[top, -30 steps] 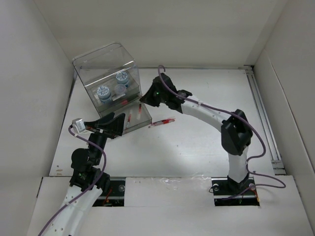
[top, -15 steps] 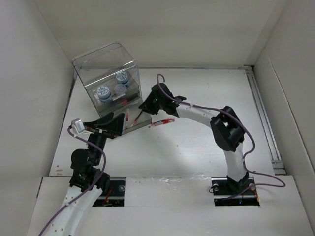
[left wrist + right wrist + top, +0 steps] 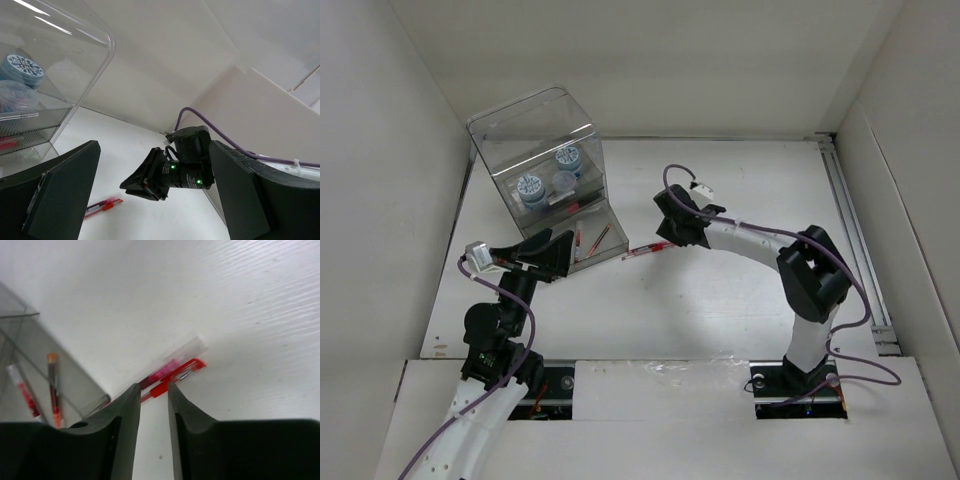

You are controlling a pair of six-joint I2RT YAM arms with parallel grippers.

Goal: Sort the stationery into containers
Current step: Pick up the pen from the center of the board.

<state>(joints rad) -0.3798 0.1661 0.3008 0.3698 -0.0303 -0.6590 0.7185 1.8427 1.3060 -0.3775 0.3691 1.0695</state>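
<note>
Moved: right hand (image 3: pixel 153 386), drawn back from the mouth of the front drawer (image 3: pixel 608 243) of the clear organiser box (image 3: pixel 535 125) to a spot off the box's front right corner. Unmoved: left hand (image 3: pixel 550 255), box, all stationery except the right pen in the drawer, which now lies slanted.

1. Clear organiser box. Stands on the white tabletop (image 3: pixel 720 300), with a rounded lid on top and the front drawer standing out at its foot.
2. Blue-and-white rolls (image 3: pixel 530 188). Inside the box on the upper level: two round rolls face-up, with a paler round one close beside them.
3. Drawer pens (image 3: pixel 578 240). Two thin red pens lying in the box's front drawer, a little apart from each other.
4. Loose pens (image 3: pixel 650 248). Two lie side by side on the tabletop, just right of the box's drawer. One is red; the other has a clear barrel with red inside.
5. Right hand. Hangs over the loose pens beside the box, tips aimed down at them. The fingers are a narrow slit apart and hold nothing; whether a tip touches a pen cannot be told.
6. Left hand. Sits just before the box's front, left of the drawer. The fingers are spread wide and hold nothing.
</note>
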